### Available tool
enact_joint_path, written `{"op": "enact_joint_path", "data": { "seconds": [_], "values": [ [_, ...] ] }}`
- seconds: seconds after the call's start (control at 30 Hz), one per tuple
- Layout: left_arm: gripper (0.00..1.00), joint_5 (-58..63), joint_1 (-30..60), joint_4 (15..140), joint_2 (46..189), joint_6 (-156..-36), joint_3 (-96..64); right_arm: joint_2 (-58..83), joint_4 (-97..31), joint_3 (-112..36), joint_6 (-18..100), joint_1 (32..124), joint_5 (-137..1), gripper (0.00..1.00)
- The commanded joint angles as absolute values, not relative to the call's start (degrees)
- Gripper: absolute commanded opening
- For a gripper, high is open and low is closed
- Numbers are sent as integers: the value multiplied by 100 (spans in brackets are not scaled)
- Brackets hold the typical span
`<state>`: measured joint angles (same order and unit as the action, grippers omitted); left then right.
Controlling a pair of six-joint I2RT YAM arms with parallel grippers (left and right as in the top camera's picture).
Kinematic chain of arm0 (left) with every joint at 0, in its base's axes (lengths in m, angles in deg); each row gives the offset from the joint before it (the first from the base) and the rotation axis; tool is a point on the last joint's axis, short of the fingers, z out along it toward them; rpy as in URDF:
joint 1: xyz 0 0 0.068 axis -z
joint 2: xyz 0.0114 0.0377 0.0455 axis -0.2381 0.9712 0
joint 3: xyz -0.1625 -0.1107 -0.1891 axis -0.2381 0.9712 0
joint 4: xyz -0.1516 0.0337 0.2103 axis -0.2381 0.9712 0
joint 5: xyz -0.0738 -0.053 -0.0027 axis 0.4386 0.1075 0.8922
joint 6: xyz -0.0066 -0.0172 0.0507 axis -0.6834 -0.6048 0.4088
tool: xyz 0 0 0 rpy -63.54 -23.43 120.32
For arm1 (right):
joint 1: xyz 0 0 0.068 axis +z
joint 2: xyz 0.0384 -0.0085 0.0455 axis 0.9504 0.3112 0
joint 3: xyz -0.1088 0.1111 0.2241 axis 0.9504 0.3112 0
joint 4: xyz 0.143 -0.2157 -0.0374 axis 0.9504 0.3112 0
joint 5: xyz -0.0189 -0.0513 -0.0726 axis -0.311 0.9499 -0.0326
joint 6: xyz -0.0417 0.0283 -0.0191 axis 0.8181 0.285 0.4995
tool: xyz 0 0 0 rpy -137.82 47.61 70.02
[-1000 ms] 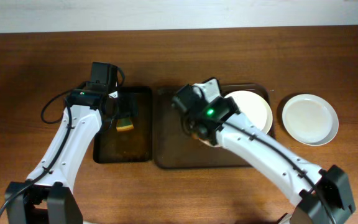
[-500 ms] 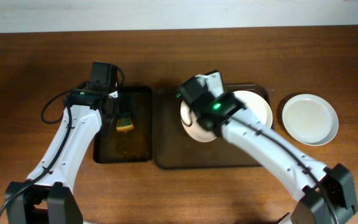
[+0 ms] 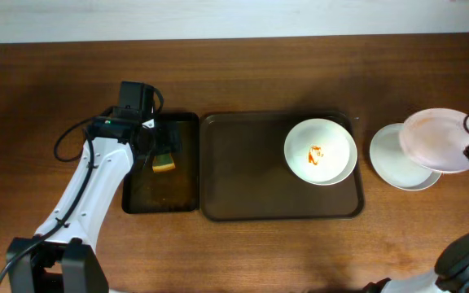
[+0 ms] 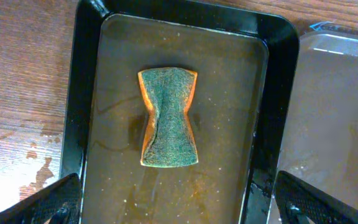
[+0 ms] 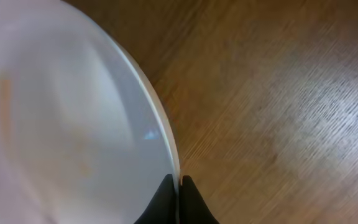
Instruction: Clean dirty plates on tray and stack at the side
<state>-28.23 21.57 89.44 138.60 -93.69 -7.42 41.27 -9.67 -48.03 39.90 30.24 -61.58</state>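
Pinch first: right gripper (image 5: 178, 191) pressed together on the very rim of a white plate (image 5: 67, 124), both black tips closed on that thin edge and nothing else. Carried over bare wooden table (image 5: 278, 112), out at the right-hand edge of the overhead view, overlapping the clean plate (image 3: 393, 159) already lying beside the tray. Hovering above it or touching it, impossible to say from here. Faint pinkish tinge across the held face, so hard to call spotless. Judging from looks alone: stiff, glossy, probably wet and slick, light enough for an edge grip but liable to pivot or slip between the tips, and breakable if dropped onto its twin. Best held right where gripped now, at the raised rim, then lowered flat and gently with centres lined up. Further left, brown tray (image 3: 243, 175) with one dirty plate (image 3: 332, 167) in its right half, orange-red smear (image 3: 316, 152) in the middle, not yet wiped. Same thin rim the obvious place to take it, likely on the side nearest the right arm. Beyond that, left gripper (image 4: 179, 205) spread wide, fingertips just showing at the lower corners of the wrist view, poised over the black tray (image 4: 73, 124), holding nothing. Green-topped sponge (image 4: 168, 118) lying in shallow murky water there, waist squeezed in, surely soft and soggy, easiest to nip across that narrow middle.
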Motion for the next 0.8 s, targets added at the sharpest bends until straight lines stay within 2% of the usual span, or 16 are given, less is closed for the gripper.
{"op": "enact_joint_path", "data": {
  "seconds": [0.0,0.17,0.4,0.43,0.47,0.53,0.57,0.6,0.67,0.77],
  "values": [
    [97,-2742,2159,8937,13864,-9345,-724,4605,-1037,-4892,4003,3068,-6411,4],
    [98,-2744,2159,8933,13864,-9345,-724,5370,-1022,-4892,4003,3357,-6433,4],
    [98,-2744,2159,8933,13864,-9345,-724,5414,-571,-4895,4005,3505,-6409,5],
    [97,-2744,2159,8933,13864,-9345,-724,5414,-517,-4895,4005,3508,-6413,18],
    [97,-2744,2159,8933,13864,-9345,-724,5412,-508,-4903,4007,3508,-6470,40],
    [97,-2744,2159,8933,13864,-9345,-724,5412,-235,-5170,4311,3514,-7086,62],
    [97,-2744,2159,8933,13864,-9345,-724,5412,95,-5454,4623,3558,-7524,67],
    [97,-2744,2159,8931,13864,-9345,-724,5412,471,-5758,4951,3669,-7727,67],
    [97,-2744,2159,8911,13864,-9345,-724,5412,1072,-6208,5303,4135,-7740,65],
    [97,-2742,2159,8896,13864,-9345,-724,5414,1177,-6156,5592,5180,-7458,63]
  ]
}}
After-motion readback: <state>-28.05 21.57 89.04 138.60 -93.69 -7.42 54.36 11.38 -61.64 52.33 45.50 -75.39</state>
